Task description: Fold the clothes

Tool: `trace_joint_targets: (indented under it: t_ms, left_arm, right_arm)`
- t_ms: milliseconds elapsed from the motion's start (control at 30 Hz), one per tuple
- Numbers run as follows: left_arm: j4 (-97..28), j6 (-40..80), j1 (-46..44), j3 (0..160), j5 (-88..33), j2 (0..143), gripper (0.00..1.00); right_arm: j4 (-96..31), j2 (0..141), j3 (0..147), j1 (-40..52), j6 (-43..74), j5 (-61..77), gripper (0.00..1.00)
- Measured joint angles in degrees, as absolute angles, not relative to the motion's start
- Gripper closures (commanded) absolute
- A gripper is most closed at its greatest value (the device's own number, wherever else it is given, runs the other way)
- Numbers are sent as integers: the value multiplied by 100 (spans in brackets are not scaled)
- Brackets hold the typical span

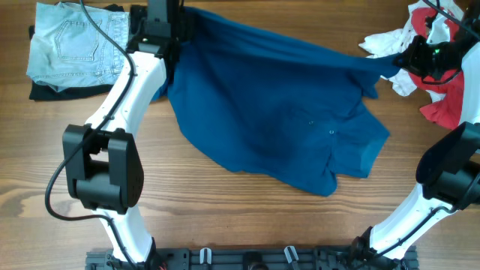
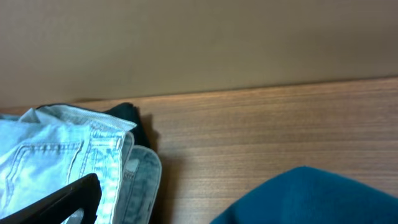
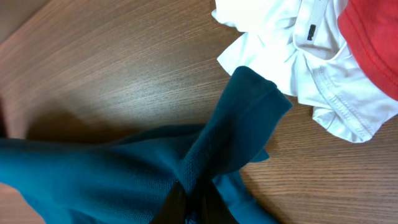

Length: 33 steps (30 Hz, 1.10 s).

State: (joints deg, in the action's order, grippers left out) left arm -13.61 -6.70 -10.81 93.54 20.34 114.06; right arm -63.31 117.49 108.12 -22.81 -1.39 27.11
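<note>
Soft, limp, light shirt (image 1: 277,112) draped on table; right gripper (image 3: 189,208) clenched its bunched edge, left gripper (image 1: 159,26) spread, empty. Corners likeliest holds.

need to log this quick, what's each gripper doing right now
Left gripper: open, holding nothing.
Right gripper: closed on a bunched edge of the dark blue shirt.

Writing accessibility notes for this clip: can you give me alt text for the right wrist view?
The right pincer, at the bottom edge, pinches a bunched fold of the dark blue shirt, which trails left across the wooden table. A crumpled white garment and a red garment lie at the upper right.
</note>
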Motion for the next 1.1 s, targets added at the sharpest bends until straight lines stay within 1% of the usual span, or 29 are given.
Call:
trace_joint_targets:
  t_ms: [167,467,567,667,800,1100]
  left_arm:
    - [-1275,-705,-976,9354,1673,11406,0]
    - [-1435,-749,-974,9354,1573,11397,0]
    - [-2504,-668,-978,9397,1581,11286,0]
    - [-4134,-222,-1011,9483,1549,11089,0]
    - [-5688,263,-1020,9697,1192,10814,0]
    - [-7629,373,-972,11069,-102,10580,0]
  right_arm:
    - [-6351,11749,10812,-2281,-139,2714,96]
    - [-6375,11749,10812,-2279,-139,2711,95]
    - [-6429,11749,10812,-2274,-139,2709,95]
    - [-6466,11749,10812,-2255,-139,2694,95]
    - [-6469,11749,10812,-2246,-139,2692,95]
    - [-6613,11749,10812,-2132,-139,2692,95]
